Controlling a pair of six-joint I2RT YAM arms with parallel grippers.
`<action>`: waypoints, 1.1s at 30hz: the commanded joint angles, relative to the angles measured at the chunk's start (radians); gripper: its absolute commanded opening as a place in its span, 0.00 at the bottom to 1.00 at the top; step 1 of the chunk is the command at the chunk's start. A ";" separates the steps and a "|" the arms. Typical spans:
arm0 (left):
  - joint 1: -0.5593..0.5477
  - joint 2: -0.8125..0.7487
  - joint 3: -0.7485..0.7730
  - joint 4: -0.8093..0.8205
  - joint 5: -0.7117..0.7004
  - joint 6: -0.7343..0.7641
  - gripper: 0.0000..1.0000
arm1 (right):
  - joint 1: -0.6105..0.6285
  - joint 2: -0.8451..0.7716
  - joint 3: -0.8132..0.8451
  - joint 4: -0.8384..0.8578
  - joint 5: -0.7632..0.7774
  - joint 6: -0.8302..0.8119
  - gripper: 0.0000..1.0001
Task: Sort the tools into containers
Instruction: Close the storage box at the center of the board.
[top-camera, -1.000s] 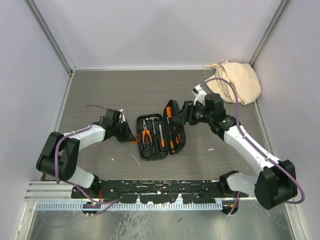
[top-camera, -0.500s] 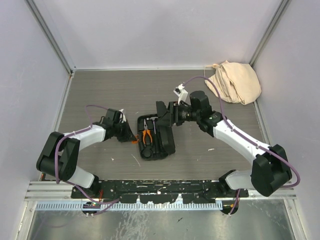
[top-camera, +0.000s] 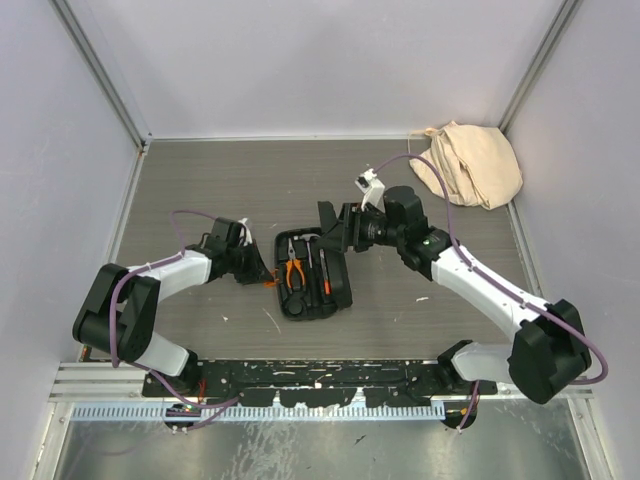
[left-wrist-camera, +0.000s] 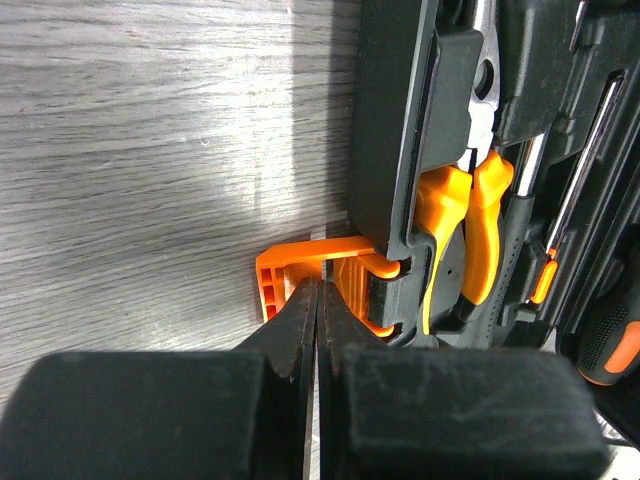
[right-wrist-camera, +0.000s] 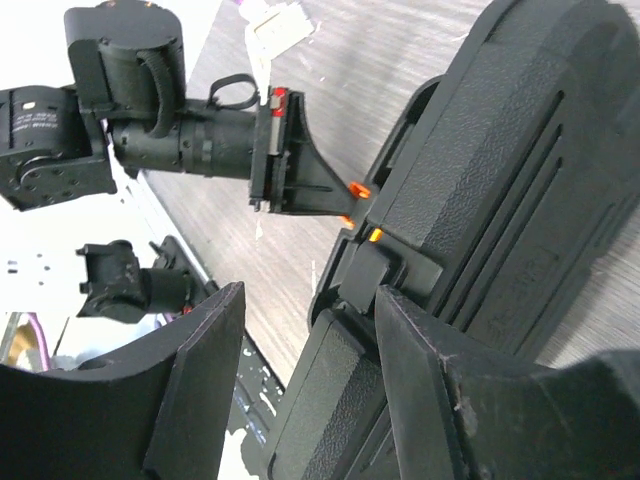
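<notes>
Grey wood-grain tabletop, boxed in by white walls, carries the black tool case (top-camera: 296, 306) near its middle, with a beige cloth bag (top-camera: 470, 165) well apart in the far right corner. The case's lid (top-camera: 338, 274) stands tilted over the base, part-way shut. Inside the base, orange-handled pliers (top-camera: 292, 272) and a screwdriver (top-camera: 324, 285) sit in moulded slots; the rest is too dark to name. The right gripper (top-camera: 328, 222) meets the lid's far end with its fingers apart astride the rim. Table shows between one finger and the case, so I judge it guides rather than pinches. The left gripper (top-camera: 262, 268) is closed tight on nothing, its tips against the orange latch (left-wrist-camera: 300, 285) on the case's left edge. Closing the case looks like the step in hand. Swing the lid down evenly about its hinge, brace the base so it cannot slide, clear the latch before the lid lands, and check that no handle stands proud of its slot.
</notes>
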 joint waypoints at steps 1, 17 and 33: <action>-0.018 0.016 -0.029 -0.013 -0.026 0.008 0.00 | 0.003 -0.060 -0.033 0.015 0.144 0.013 0.60; -0.019 0.021 -0.025 -0.014 -0.023 0.008 0.00 | 0.042 0.131 0.068 0.090 -0.071 0.039 0.59; -0.018 0.011 -0.024 -0.031 -0.031 0.013 0.00 | 0.062 0.040 0.106 0.019 0.250 -0.046 0.59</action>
